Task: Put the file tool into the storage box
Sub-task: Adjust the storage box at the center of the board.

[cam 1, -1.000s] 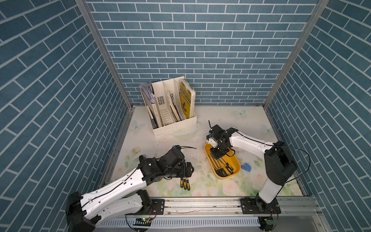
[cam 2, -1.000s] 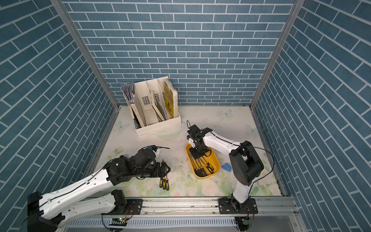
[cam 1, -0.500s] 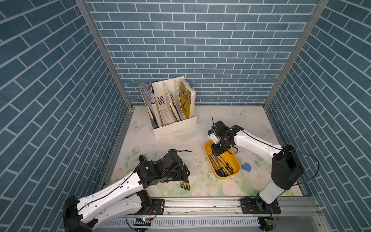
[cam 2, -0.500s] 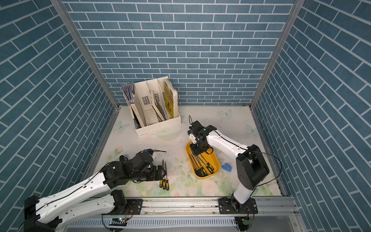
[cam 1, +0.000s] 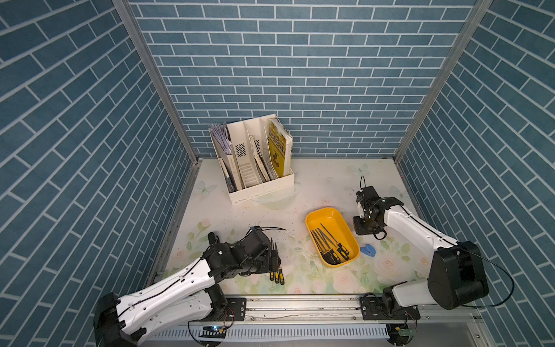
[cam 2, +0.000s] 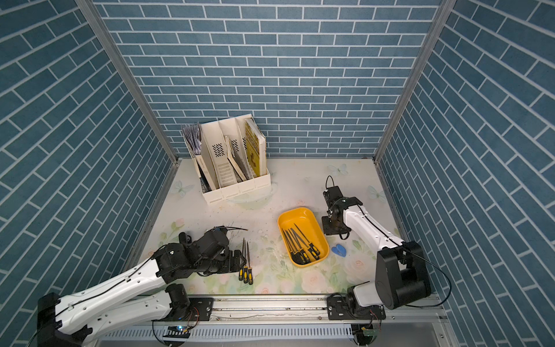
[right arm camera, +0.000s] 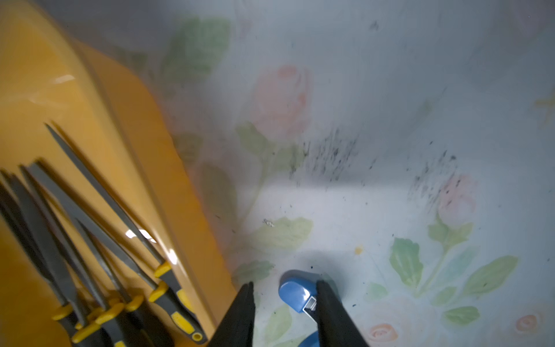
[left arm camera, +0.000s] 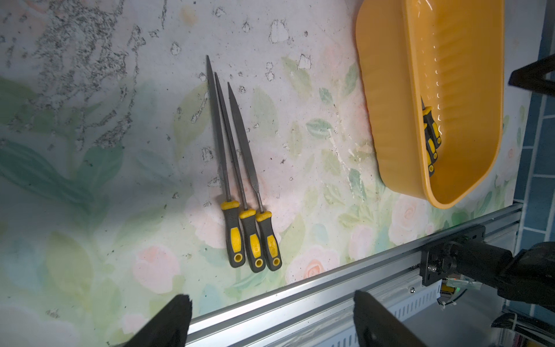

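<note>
**Files, loose:** three needle files with black-and-yellow handles, side by side and touching on the floral table. Tips point far, handles near. They lie near-left in the scene, left of the storage box and well apart from it.

**Storage box****:** shallow orange-yellow tray, right of centre. Several more files of the same kind lie inside, handles toward its near end.

**Left gripper****:** low, just left of the loose files. Jaws stand wide apart – nothing between them.

**Right gripper****:** just beside the box's right rim. Jaws are parted by a narrow gap and hold nothing.

**Blue clip-like item****:** small, on the table right of the box, seen past the right fingertips.

**Magazine organizer****:** white, upright, at the far wall – books and papers in its slots.
</note>
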`<state>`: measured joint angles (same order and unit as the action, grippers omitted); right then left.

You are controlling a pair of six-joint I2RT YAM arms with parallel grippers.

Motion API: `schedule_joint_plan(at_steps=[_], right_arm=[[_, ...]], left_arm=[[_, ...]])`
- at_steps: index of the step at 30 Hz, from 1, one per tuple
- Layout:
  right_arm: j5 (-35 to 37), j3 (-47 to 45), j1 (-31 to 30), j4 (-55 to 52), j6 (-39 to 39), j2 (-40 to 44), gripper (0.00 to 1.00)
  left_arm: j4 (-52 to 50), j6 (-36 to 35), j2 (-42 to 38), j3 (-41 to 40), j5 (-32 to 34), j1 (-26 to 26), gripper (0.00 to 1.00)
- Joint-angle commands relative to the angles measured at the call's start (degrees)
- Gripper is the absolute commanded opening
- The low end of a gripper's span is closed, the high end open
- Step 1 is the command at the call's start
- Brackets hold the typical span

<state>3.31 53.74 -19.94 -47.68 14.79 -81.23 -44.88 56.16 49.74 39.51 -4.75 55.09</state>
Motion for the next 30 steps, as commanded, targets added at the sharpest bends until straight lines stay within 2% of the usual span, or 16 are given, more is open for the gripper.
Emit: schedule_joint_plan(at_steps=[1, 8, 20, 26, 30], right_arm=[[-2.1, -2.1, -0.8, 1.4, 1.9, 1.5, 0.36], [-5.6, -4.2, -3.3, 0.9, 3.6, 4.1, 0.36], [-7.3, -9.4, -13.0, 3.4, 9.9, 6.3, 0.36], [-4.7, -6.2, -11.4, 1.4, 8.7, 6.6, 0.38], [-2.5, -1.7, -8.7, -0.8, 7.1, 6.9, 0.4]], left_arm=[[0.6, -0.3, -0.1, 1.1, 1.1, -0.1, 0.89], [0.1, -0.4, -0.6, 0.8, 1.2, -0.2, 0.89], [-0.9, -0.3, -1.1, -0.4, 1.7, -0.1, 0.89], [-2.7, 0.4, -0.3, -1.4, 2.8, -0.1, 0.88], [-3.3, -0.2, 2.8, -2.0, 3.1, -0.1, 0.81]])
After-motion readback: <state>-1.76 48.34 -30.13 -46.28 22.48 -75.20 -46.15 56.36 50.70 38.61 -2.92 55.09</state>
